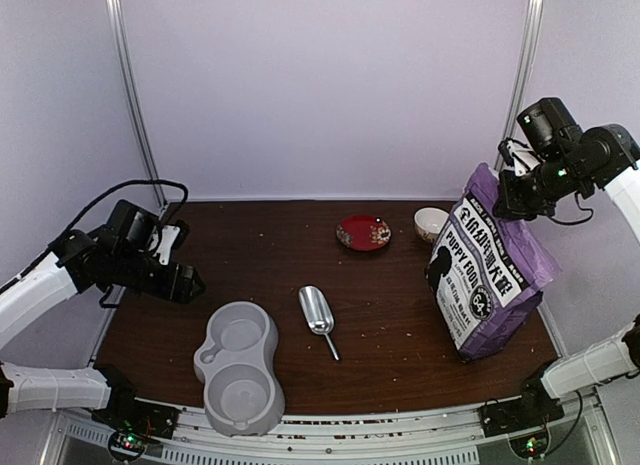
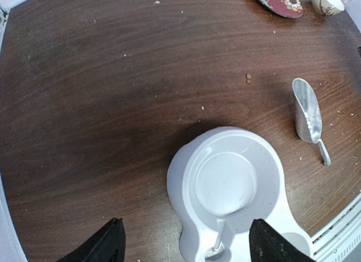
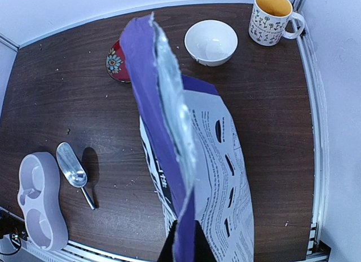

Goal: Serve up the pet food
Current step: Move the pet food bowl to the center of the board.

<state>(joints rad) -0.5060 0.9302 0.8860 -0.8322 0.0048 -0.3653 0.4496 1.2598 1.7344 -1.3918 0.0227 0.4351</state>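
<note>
Overhead, from left to right across the dark wooden table:

- Left gripper hangs above the table's left side, jaws spread wide and holding nothing; its wrist view looks down past both black fingertips onto the feeder below.
- Grey plastic double feeding bowl sits at the near edge, one round well behind the other, overhanging the front rail.
- Pet food shows only as a pair of small brown pellets on the bare wood, between the feeder and the red plate, with paler crumbs scattered about; whether more lies inside the bag cannot be told.
- Metal scoop lies flat just right of the feeder, open mouth toward the back wall, thin handle pointing to the near edge.
- Red plate with a flower pattern rests near the back.
- White bowl stands beside it, partly behind the bag.
- Purple bag printed "Puppy Food" stands upright at the right, top torn open to a silver lining.
- Right gripper is clamped on the bag's top edge.
- Patterned mug occupies the far right corner.
</note>
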